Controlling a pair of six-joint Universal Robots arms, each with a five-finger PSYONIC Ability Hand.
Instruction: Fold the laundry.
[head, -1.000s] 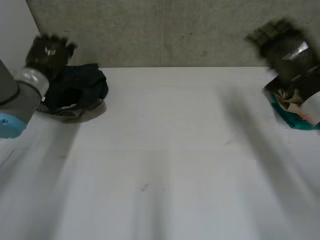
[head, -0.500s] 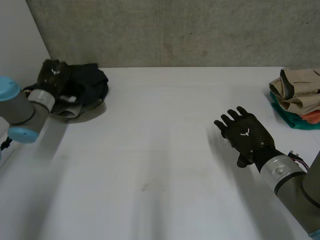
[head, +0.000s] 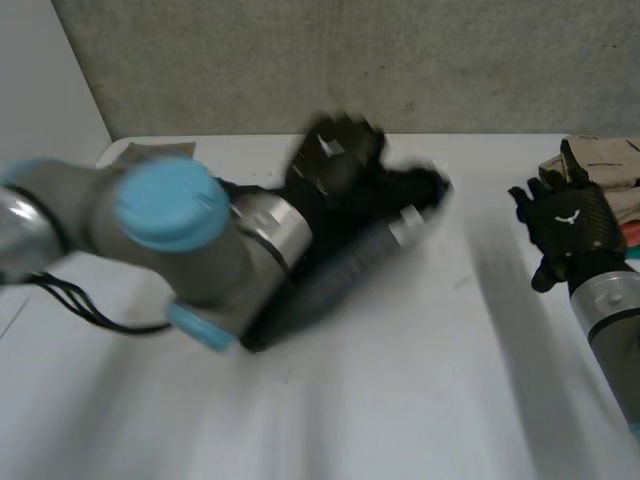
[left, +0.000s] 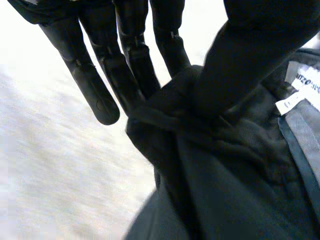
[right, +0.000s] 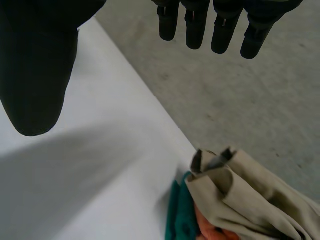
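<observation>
Over the table (head: 400, 400), left hand (head: 335, 152) clutches dark garment (left: 225, 190) (folded stack (head: 610, 160) apart).

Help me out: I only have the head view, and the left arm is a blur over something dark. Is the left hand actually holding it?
Observer: Yes. In the left wrist view, the left hand pinches a bunched fold of the dark garment between its thumb and fingers.
Operator: Can you make out any detail on the garment?
Observer: A white label is sewn on its inner side, next to the thumb.
Operator: And is the right hand carrying anything?
Observer: No. In the right wrist view, the right hand is open with straight fingers and holds nothing.
</observation>
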